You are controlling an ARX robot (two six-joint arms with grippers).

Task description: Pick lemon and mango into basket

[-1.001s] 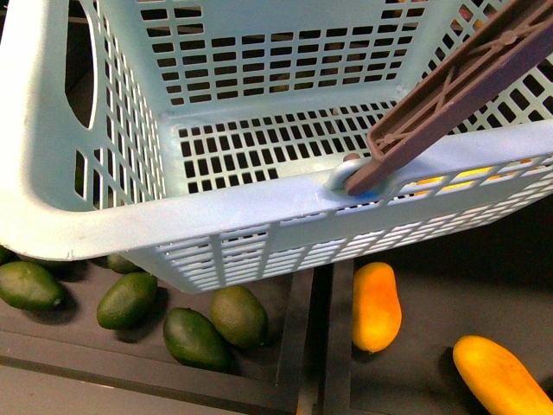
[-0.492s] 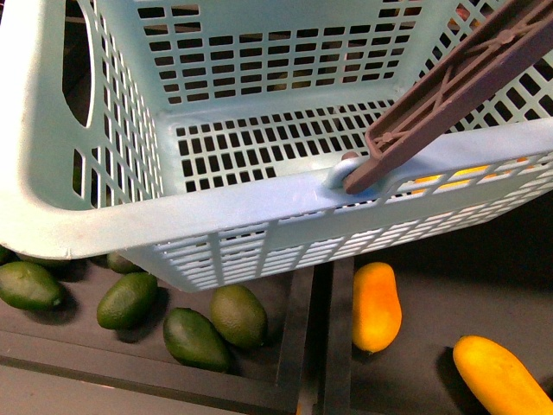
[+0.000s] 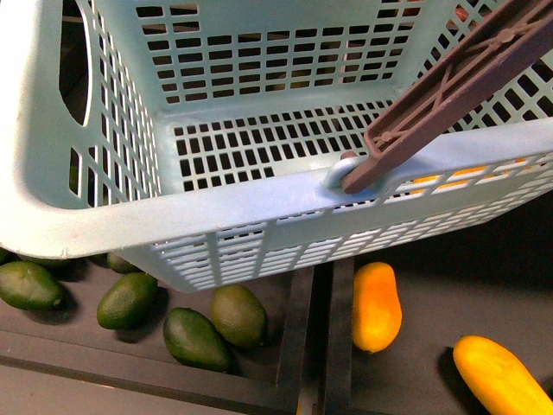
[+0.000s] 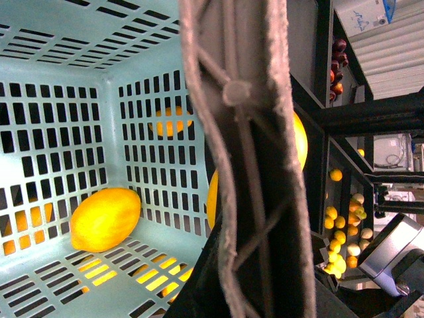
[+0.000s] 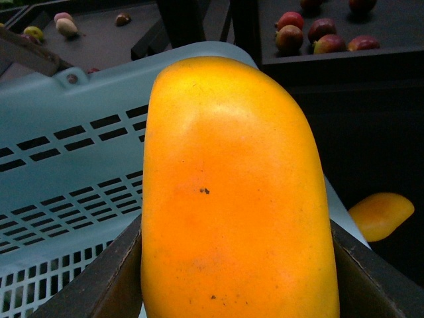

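Dark fruit shelves [image 3: 484, 285] sit under the teal basket [image 3: 173, 212], which has edged slightly left, with the lemon [image 4: 105, 218] already inside. The right gripper [image 5: 235, 278] pinches the mango [image 5: 232, 185] near the rim, probably ready to drop. Whether the left gripper is spread or closed cannot be told behind the brown handle [image 4: 252, 165].

A produce shop: dark display trays [image 3: 484, 285] hold loose green fruit [image 3: 127, 299], yellow mangoes [image 3: 376, 305] and red apples [image 5: 322, 30]

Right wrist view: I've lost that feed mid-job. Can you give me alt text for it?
A large orange-yellow mango fills the frame, clamped between the dark fingers of the right gripper, with the light-teal basket and its slotted wall behind it. A second mango lies on the dark surface beyond, and reddish fruits sit in a tray farther back.
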